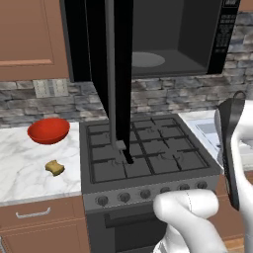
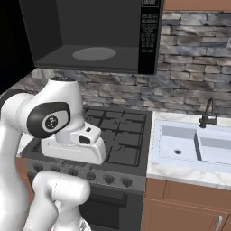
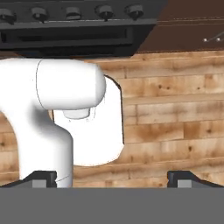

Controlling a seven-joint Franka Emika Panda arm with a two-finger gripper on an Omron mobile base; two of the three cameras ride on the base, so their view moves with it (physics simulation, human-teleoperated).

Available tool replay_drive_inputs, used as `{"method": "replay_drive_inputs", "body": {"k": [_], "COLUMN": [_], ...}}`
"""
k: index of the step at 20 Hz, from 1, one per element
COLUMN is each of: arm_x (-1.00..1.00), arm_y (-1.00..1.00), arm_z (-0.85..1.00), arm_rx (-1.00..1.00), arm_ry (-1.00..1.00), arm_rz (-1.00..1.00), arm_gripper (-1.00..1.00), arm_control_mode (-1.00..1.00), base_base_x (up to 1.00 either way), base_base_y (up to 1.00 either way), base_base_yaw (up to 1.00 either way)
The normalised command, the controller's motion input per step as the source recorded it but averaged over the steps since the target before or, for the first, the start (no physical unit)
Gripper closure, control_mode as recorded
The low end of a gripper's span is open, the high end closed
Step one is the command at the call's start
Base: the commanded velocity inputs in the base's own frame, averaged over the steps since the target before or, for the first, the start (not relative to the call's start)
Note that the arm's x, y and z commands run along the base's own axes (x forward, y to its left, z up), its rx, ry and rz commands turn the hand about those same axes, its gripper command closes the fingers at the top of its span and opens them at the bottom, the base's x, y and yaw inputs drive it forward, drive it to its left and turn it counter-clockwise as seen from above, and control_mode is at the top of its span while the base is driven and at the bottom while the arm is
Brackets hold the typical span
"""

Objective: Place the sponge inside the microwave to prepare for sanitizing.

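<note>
Kitchen walls of grey stone run behind everything we see, with brown cabinets above and below. Largest is the one microwave (image 1: 148, 34), hung over the stove (image 1: 148, 153), its tall dark door (image 1: 116, 74) swung wide open and hanging out over the burners; the grey cavity and its round plate (image 2: 94, 54) sit bare. One black gas stove fills the middle of the counter run, and one sink (image 2: 194, 144) with a dark faucet lies off its right side. On the marble counter (image 1: 20, 168) left of the stove we count one red bowl (image 1: 48, 130) toward the back edge and one sponge (image 1: 55, 168) nearer the front edge, apart from the bowl.

Our gripper (image 3: 111, 179) points down at the wooden floor in front of the oven, fingertips spread wide with nothing between them, far from the sponge.

We judge the risks this way: the open door stands between the counter and the cavity, so a swing from the sponge toward the microwave could strike it. The sponge is small and light, so a poorly centred pinch could push it away or toward the counter's edge.
</note>
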Motion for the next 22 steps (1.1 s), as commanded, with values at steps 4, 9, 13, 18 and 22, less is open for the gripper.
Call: {"method": "replay_drive_inputs", "body": {"k": [4,9,13,18,22], "arm_x": [0.69,0.55,0.41,0.36,0.16], "arm_y": [0.01,0.22,0.38,0.39,0.32], "arm_z": [-0.22,-0.36,-0.47,-0.44,-0.03], "arm_rx": [0.07,0.06,0.09,0.07,0.11], "arm_ry": [-0.05,-0.09,-0.07,-0.06,-0.21], "arm_rz": [0.18,0.21,0.28,0.33,0.34], "arm_gripper": [-1.0,-1.0,-1.0,-1.0,-1.0], "arm_control_mode": [-1.0,-1.0,-1.0,-1.0,-1.0], "base_base_x": [0.0,0.0,0.0,0.0,0.0], "base_base_y": [0.0,0.0,0.0,0.0,0.0], "base_base_yaw": [0.0,0.0,0.0,0.0,0.0]}}
